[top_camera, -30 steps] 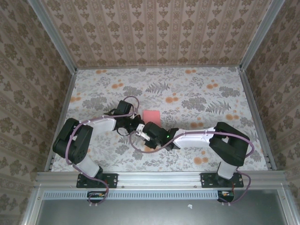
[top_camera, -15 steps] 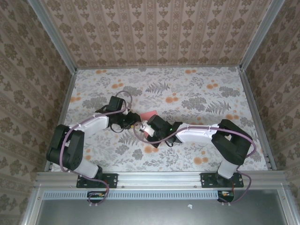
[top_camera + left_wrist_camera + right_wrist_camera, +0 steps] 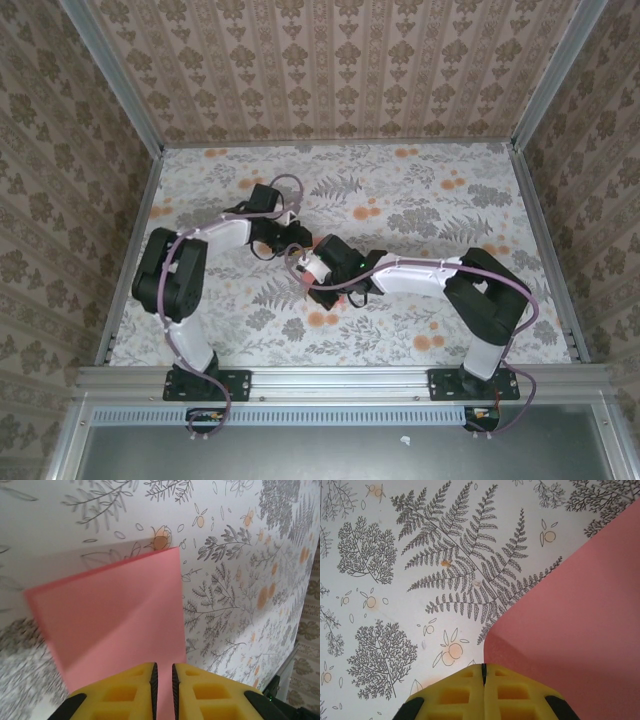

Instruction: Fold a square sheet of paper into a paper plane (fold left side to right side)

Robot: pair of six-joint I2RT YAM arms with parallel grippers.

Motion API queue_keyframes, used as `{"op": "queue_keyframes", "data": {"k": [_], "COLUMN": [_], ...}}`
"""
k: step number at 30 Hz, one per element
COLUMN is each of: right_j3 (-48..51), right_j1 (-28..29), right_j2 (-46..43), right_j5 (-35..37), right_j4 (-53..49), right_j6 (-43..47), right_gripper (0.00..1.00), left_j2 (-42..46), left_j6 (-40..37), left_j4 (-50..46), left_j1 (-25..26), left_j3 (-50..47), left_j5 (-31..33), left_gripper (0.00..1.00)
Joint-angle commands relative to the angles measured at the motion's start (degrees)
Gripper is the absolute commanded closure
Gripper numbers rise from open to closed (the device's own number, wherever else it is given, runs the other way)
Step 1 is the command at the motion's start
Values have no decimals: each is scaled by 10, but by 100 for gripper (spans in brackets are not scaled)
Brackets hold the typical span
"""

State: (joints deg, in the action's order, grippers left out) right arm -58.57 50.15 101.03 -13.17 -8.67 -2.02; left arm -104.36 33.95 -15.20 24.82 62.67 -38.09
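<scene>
Pink paper, the sheet (image 3: 115, 615), rests on the surface beneath the two hands, just left of the middle. The left hand (image 3: 163, 675) is closed to a thin slot with nothing pinched in it. The right hand (image 3: 483, 672) has its fingers pressed together and appears to nip an edge. With such thin stock, the chief risk is a tear if it is pulled, or a stray crease if the hands close in unevenly. A soft diagonal bend could set as a false fold. The right hand's pinch is shallow, so the sheet may slip free mid-fold, and edges laid down askew would skew the crease.
</scene>
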Motion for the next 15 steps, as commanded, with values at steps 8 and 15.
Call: {"op": "queue_keyframes", "data": {"k": [8,15], "right_j3": [-15,-19], "right_j1": [-21,-47], "right_j2": [13,18], "right_j5": [-50,-84], "right_j4": [-21,-37], "right_j6": [-26,-38], "right_gripper": [100,100], "left_j2": [-89,-114], "left_j6": [-49,-72], "left_j4": [-29,-51], "left_j1": [9,31], "left_j3": [54,62], "left_j5": [-22,-5], "left_gripper": [86,87]}}
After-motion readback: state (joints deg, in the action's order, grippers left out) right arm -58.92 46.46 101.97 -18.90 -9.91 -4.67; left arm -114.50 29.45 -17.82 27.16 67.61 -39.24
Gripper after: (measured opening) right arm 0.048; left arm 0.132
